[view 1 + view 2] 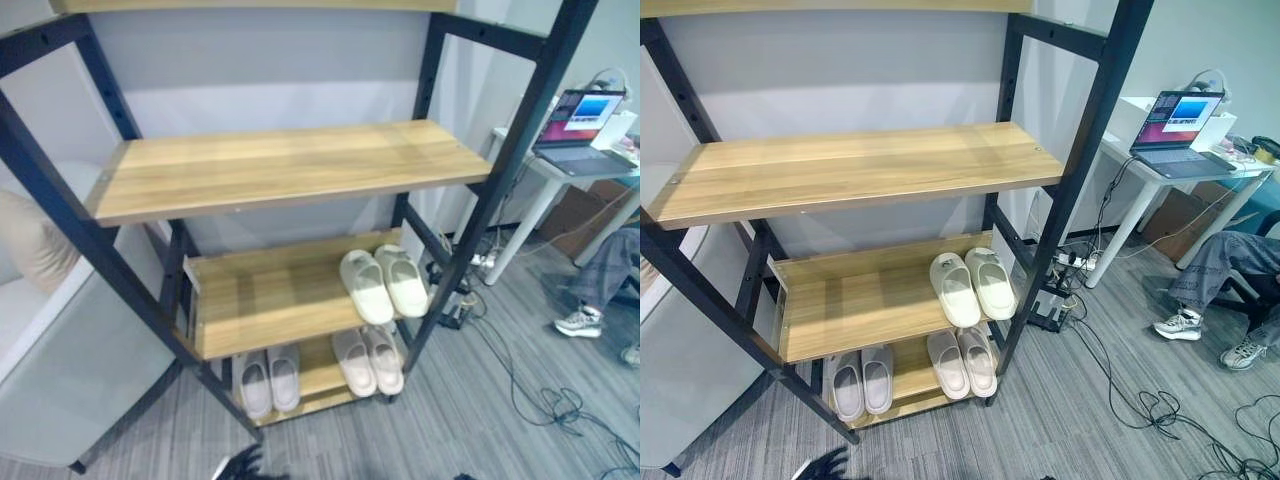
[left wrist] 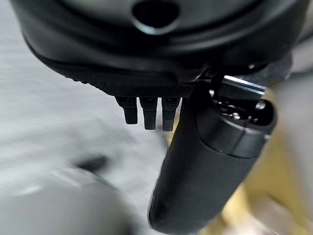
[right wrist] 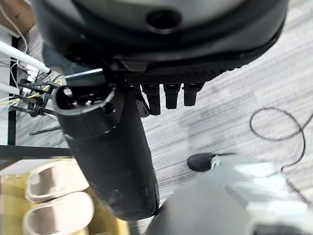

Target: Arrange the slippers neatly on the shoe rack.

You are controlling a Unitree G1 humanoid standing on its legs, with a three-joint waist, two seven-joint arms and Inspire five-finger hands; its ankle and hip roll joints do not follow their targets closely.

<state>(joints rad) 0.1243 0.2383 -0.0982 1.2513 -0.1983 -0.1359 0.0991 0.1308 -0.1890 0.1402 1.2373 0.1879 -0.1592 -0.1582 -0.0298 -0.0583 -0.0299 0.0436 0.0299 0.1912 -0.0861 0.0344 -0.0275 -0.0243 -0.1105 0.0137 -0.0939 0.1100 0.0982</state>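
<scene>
Slippers stand in three pairs on the shoe rack (image 1: 300, 175), and both hands hold nothing.

One cream pair (image 1: 383, 284) lies side by side at the right end of the middle shelf (image 1: 260, 295); two more pairs (image 1: 268, 381) (image 1: 367, 360) rest on the bottom shelf. The left hand (image 2: 205, 166) and the right hand (image 3: 112, 156) have relaxed, straight fingers. A person's legs (image 1: 1215, 275) show near a laptop (image 1: 1175, 125) on a white desk.

Grey carpet floor (image 1: 1110, 420), white desk (image 1: 1140, 150), laptop (image 1: 1175, 125).

Left hand (image 2: 195, 161), fingers straight, empty.
</scene>
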